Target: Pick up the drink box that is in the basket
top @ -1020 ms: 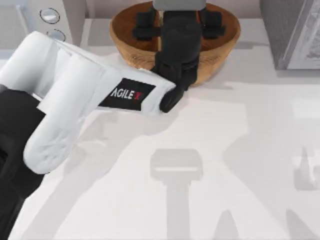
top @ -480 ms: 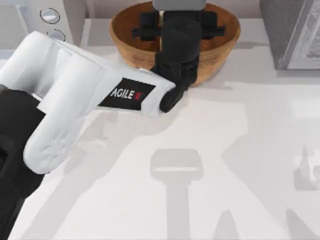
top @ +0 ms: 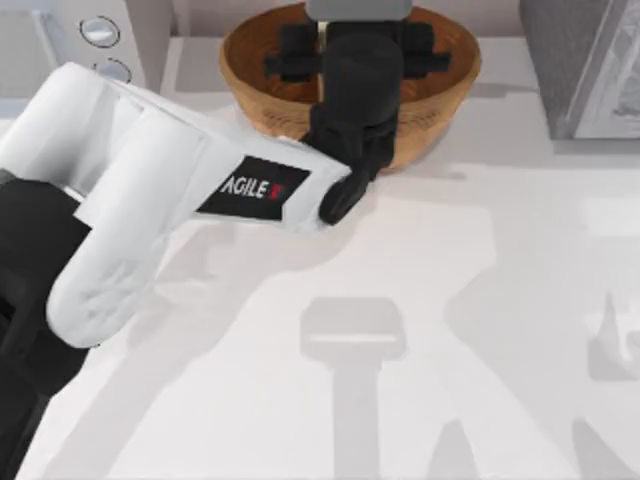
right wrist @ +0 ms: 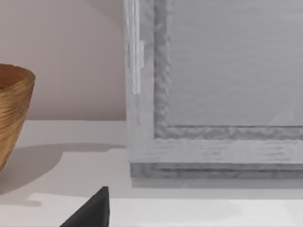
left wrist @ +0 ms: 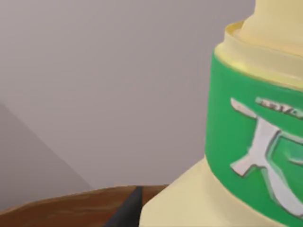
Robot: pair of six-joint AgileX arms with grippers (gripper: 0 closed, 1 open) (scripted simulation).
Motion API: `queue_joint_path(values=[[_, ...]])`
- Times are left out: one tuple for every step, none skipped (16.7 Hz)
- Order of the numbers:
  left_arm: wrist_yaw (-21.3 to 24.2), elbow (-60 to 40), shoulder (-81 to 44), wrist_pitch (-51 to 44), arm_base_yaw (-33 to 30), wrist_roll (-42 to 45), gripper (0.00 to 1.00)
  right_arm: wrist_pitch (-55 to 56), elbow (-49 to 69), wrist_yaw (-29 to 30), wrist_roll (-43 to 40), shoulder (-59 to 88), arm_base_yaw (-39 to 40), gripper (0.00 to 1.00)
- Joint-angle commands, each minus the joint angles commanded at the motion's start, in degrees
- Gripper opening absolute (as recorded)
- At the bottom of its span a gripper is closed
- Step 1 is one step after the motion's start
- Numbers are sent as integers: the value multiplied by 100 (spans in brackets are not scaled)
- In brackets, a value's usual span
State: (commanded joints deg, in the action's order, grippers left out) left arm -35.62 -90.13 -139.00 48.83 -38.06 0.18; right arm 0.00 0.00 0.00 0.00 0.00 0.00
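The left arm is reaching from the worktop's left side across to the wicker basket (top: 262, 95), which is sitting at the worktop's back edge, near the middle. Its left gripper (top: 358, 45) is hanging over the basket's bowl, with the black wrist body covering most of the interior from above. Whether the fingers are spread or clamped cannot be told from these pictures.

In the left wrist view the drink box (left wrist: 246, 142) is looming very close to the camera: a pale-yellow carton with a green band carrying white lettering. The brown basket rim (left wrist: 71, 210) is showing below and behind it, so the carton is standing inside the basket. A dark sliver of finger (left wrist: 125, 210) is lying beside the carton's base; contact between them cannot be judged.

The right arm is idling toward the worktop's right side. Its wrist view is facing a grey framed appliance (right wrist: 213, 94) at the back right corner, with the basket's outer wall (right wrist: 12, 113) at one edge and a black finger tip (right wrist: 92, 213) in the foreground.

A white appliance with round knobs (top: 100, 32) is standing at the back left corner.
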Motion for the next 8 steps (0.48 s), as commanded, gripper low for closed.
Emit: queue_joint_path(values=[[0,0,0,0,0,0,0,0,0,0,0,0,0,100],[-3,-1,106,-15,-53,-5,0,0,0,0,0,0,0,100],[-3,-4,107,-29,-53,-3,0,0,0,0,0,0,0,100],[-2,-23,121,-94,-55,2,0,0,0,0,0,0,0,100],[-2,-67,156,-199,-55,5,0,0,0,0,0,0,0,100],[-4,-141,216,-338,-55,5,0,0,0,0,0,0,0,100],[-7,-237,294,-503,-53,3,0,0,0,0,0,0,0,100],[-11,-352,388,-691,-51,1,0,0,0,0,0,0,0,100]])
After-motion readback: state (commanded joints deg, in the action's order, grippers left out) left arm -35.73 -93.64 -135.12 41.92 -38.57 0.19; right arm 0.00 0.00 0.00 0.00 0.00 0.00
